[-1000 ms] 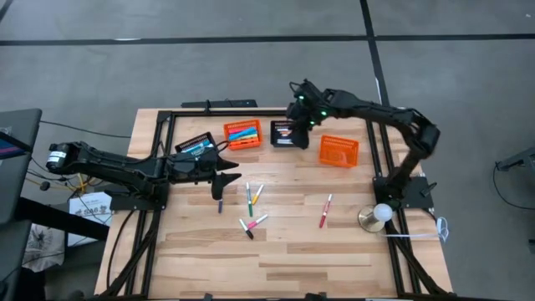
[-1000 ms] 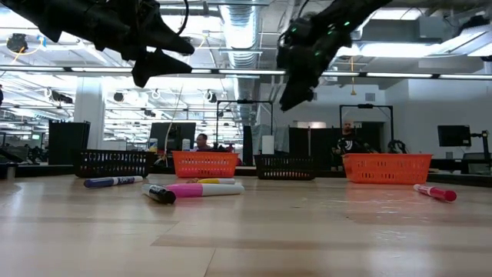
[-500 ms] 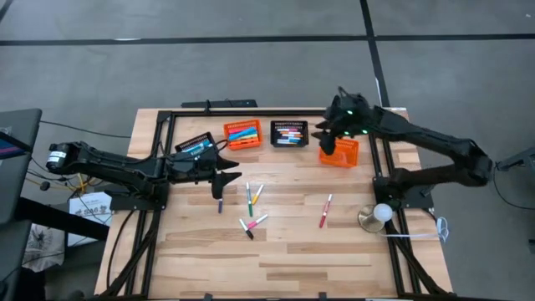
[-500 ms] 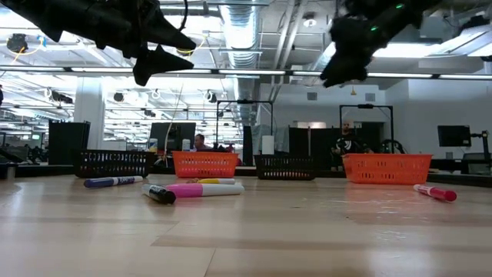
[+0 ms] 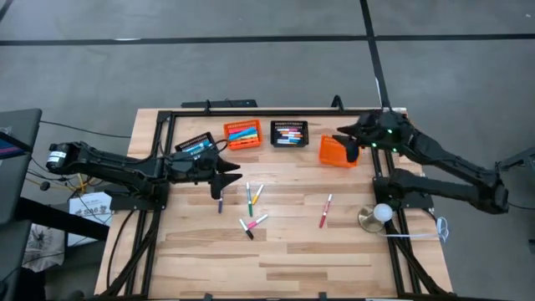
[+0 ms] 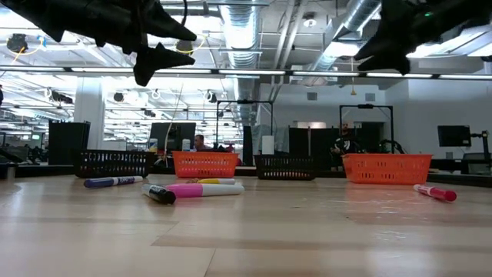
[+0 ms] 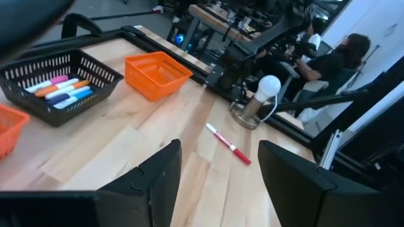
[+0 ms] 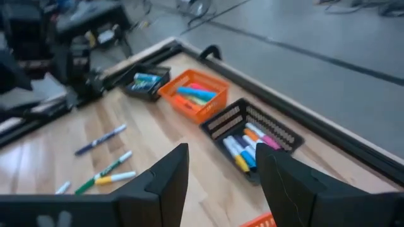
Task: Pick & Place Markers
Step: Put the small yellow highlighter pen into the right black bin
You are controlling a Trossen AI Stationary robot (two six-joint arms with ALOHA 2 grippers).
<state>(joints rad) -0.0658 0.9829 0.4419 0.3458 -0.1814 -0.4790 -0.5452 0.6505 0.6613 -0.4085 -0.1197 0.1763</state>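
Several markers lie loose on the wooden table: a dark blue one (image 5: 220, 203), green and yellow ones (image 5: 252, 196), a pink cluster (image 5: 251, 224) and a red one (image 5: 324, 211). More markers lie in the far orange basket (image 5: 242, 134) and the black basket (image 5: 289, 134). My left gripper (image 5: 230, 179) hangs open above the table, near the dark blue marker, with nothing between its fingers. My right gripper (image 5: 344, 144) is open and empty, high over the right orange basket (image 5: 337, 153). In the low view both grippers, left (image 6: 161, 50) and right (image 6: 388, 52), stand well above the table.
A second black basket (image 5: 194, 146) stands at the far left. A white ball on a round base (image 5: 380, 213) sits by the right edge. A black frame (image 5: 217, 106) borders the table's far side. Bare wood lies toward the near edge.
My right gripper has swung from above the far black basket toward the table's right edge, passing over the right orange basket, and has turned as it went; it stays open and empty. The markers and baskets have not moved.
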